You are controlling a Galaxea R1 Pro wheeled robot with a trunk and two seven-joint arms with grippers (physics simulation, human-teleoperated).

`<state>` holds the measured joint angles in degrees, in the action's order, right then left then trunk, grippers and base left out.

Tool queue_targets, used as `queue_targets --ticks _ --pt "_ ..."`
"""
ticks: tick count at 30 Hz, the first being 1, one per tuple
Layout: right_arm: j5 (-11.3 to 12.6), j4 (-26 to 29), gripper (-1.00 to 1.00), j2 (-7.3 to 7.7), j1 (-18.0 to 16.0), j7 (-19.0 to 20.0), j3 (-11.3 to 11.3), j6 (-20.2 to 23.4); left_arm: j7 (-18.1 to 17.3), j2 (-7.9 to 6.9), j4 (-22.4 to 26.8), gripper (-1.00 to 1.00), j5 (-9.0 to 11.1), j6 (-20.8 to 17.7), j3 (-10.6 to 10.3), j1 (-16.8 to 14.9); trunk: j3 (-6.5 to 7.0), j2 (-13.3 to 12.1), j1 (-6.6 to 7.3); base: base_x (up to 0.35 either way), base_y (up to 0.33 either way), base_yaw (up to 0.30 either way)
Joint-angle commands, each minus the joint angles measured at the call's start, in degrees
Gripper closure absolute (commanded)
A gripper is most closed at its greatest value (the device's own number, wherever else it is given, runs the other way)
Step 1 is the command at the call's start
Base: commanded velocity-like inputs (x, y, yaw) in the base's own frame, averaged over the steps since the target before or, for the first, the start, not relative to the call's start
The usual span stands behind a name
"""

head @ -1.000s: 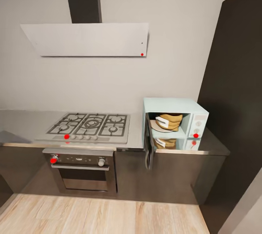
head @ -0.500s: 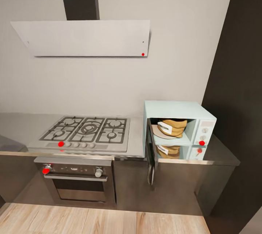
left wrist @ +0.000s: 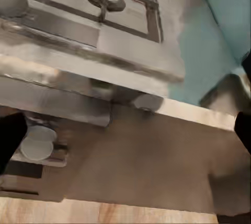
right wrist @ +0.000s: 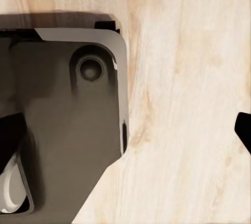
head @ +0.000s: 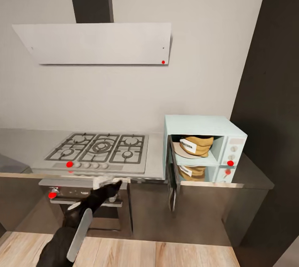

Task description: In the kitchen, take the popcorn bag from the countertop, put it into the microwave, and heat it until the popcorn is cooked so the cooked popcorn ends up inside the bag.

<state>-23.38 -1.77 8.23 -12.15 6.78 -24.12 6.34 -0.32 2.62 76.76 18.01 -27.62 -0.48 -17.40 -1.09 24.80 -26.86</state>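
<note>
A long grey countertop (head: 25, 144) is seen running along the far wall over dark cabinets (head: 199, 209), with a pale wooden floor (head: 166, 254) in front. A wide grey extractor hood (head: 93, 42) is mounted on the wall above a gas hob (head: 99, 148) set into the worktop, and a black built-in oven (head: 62, 200) with a steel handle sits below the hob. A tall dark cabinet (head: 270, 113) stands at the right.

The mint-blue microwave (head: 199, 125) is placed on the countertop just right of the hob. Its dark door (head: 171, 175) is swung wide open toward the near side, past the counter edge. The popcorn bag (head: 198, 144) is lying tilted on the pale round plate (head: 179, 151) inside the microwave, its white label turned to the left. A white side panel (head: 232, 155) with knobs and a red dot is seen on the microwave's right.

The left arm (head: 79, 225) is raised at the near left, in front of the oven, with the left gripper (head: 109, 184) near the counter's front edge below the hob. In the left wrist view its dark fingertips (left wrist: 10, 138) are seen set well apart at opposite borders, with nothing between them, and the hob's edge (left wrist: 94, 51) and knobs lie ahead.

In the right wrist view the right gripper's fingertips (right wrist: 243, 130) are likewise spread wide and hold nothing, above the wooden floor and the robot's dark base (right wrist: 73, 130).
</note>
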Motion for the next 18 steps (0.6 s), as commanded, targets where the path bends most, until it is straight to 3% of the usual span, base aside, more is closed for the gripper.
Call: queue_targets --ticks 1,2,5,7,12,18 --pt "-0.52 -0.07 -1.00 0.03 -0.07 0.11 -0.49 -0.14 -0.39 1.11 0.07 -1.00 0.12 -0.75 -0.20 -1.23 -0.13 0.13 -0.03 0.000 0.000 0.000" --pt "-0.49 -0.07 -1.00 0.07 -0.07 0.09 -0.49 -0.47 -0.78 1.67 0.01 -1.00 0.05 -1.51 -0.86 -2.92 -0.13 0.13 -0.03 0.000 0.000 0.000" --pt "-0.49 -0.07 -1.00 0.05 -0.07 -0.05 -0.49 -1.33 -4.64 2.57 -0.23 -1.00 -0.01 -3.87 -6.61 -6.05 -0.13 0.13 -0.03 0.000 0.000 0.000" --pt "-0.49 -0.07 -1.00 0.04 -0.07 -0.41 -0.49 -1.51 -6.44 2.71 -0.63 -1.00 0.14 -4.07 -7.80 -6.48 -0.13 0.13 -0.03 0.000 0.000 0.000" --pt "-0.44 -0.07 -1.00 0.14 -0.07 -0.62 -0.51 -1.93 -7.73 2.81 -3.59 -1.00 0.21 0.32 -8.64 -6.68 -0.13 0.13 -0.03 0.000 0.000 0.000" --pt "-0.44 -0.07 -1.00 0.12 -0.07 -0.63 -0.50 -1.95 -7.36 3.12 -3.88 -1.00 -0.26 0.54 -9.00 -6.65 -0.13 0.13 -0.03 0.000 0.000 0.000"
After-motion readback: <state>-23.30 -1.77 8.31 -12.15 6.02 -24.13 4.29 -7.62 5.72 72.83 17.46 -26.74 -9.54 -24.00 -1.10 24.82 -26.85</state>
